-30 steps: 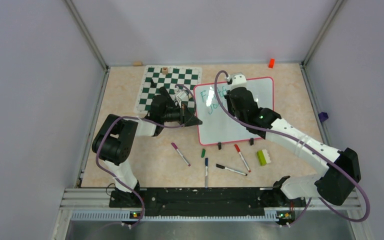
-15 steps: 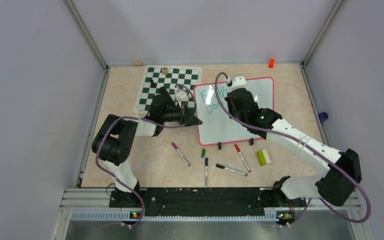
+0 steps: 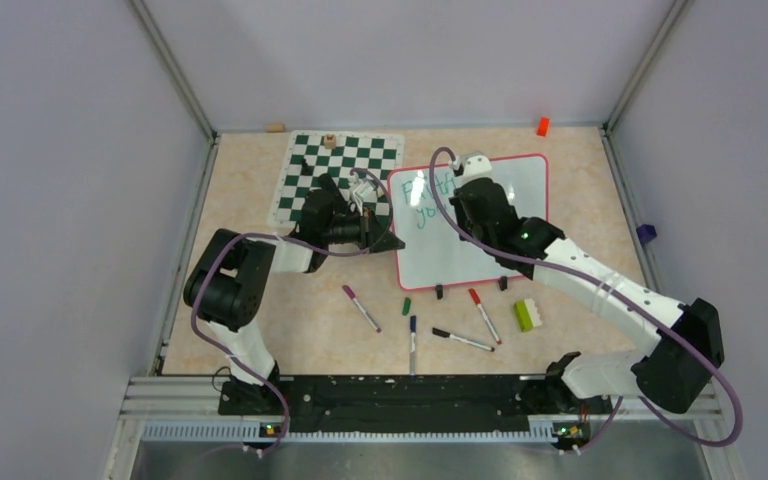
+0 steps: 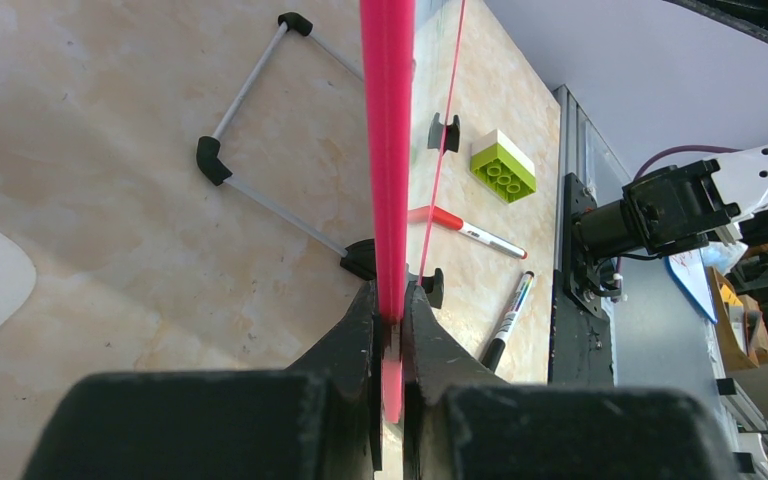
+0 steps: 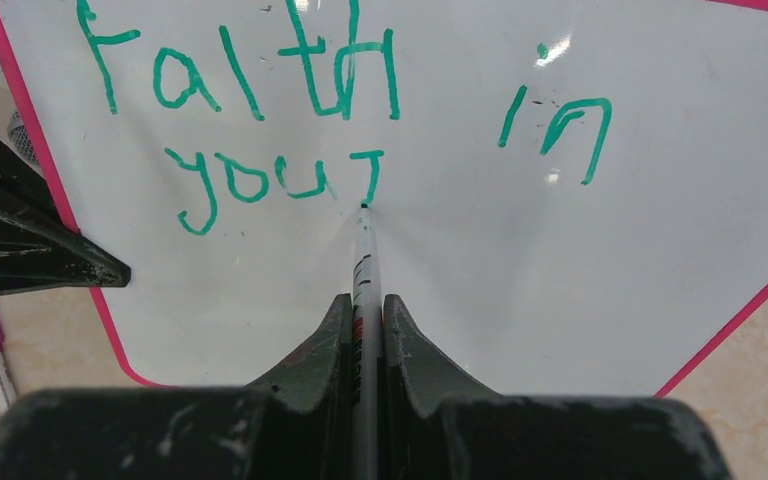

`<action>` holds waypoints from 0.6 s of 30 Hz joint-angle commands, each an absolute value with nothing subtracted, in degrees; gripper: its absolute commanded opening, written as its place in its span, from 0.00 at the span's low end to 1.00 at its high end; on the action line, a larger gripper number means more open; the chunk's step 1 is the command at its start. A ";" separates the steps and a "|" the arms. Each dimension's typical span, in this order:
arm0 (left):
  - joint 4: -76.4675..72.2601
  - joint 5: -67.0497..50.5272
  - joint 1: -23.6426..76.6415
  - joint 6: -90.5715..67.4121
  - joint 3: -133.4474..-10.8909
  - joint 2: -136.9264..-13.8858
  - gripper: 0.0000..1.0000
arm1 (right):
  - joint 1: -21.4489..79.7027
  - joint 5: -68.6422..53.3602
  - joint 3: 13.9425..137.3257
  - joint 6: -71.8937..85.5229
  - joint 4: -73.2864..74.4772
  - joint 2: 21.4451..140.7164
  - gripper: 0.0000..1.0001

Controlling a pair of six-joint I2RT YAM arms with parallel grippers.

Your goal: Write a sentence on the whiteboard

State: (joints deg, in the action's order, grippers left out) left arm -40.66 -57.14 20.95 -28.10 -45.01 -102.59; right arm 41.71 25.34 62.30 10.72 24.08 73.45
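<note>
The glossy white rectangular whiteboard with a thin red-pink frame (image 3: 455, 255) stands mid-table, just right of the green-and-white checkered chess mat (image 3: 340, 160). The left gripper (image 4: 390, 305) is clamped on the frame edge, probably to steady the board for writing. The right gripper (image 5: 365, 315) grasps a thin white marker (image 5: 364, 250). Its tip touches the board under the teal-green handwritten sentence (image 5: 260, 90), at the last letter of "your".

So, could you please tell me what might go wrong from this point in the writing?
1. The left gripper pinches only the thin frame of the whiteboard; writing pressure might tilt or shift it.
2. The right gripper holds the marker tip on the second line of the sentence; a slip could streak the letters.
</note>
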 commanded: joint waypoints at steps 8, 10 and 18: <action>-40.43 -56.56 21.58 -26.45 -46.04 -100.83 0.00 | 41.07 28.03 64.84 10.76 22.37 74.32 0.00; -40.43 -56.59 21.58 -26.46 -46.00 -100.83 0.00 | 41.05 28.15 65.43 10.52 22.06 74.85 0.00; -40.51 -56.69 21.62 -26.54 -46.05 -100.84 0.00 | 40.98 29.26 67.27 9.73 21.33 76.59 0.00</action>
State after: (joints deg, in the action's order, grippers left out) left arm -40.27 -56.90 20.95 -28.23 -45.01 -102.59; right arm 41.71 26.74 64.47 10.48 23.97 75.24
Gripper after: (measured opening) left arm 0.056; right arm 0.090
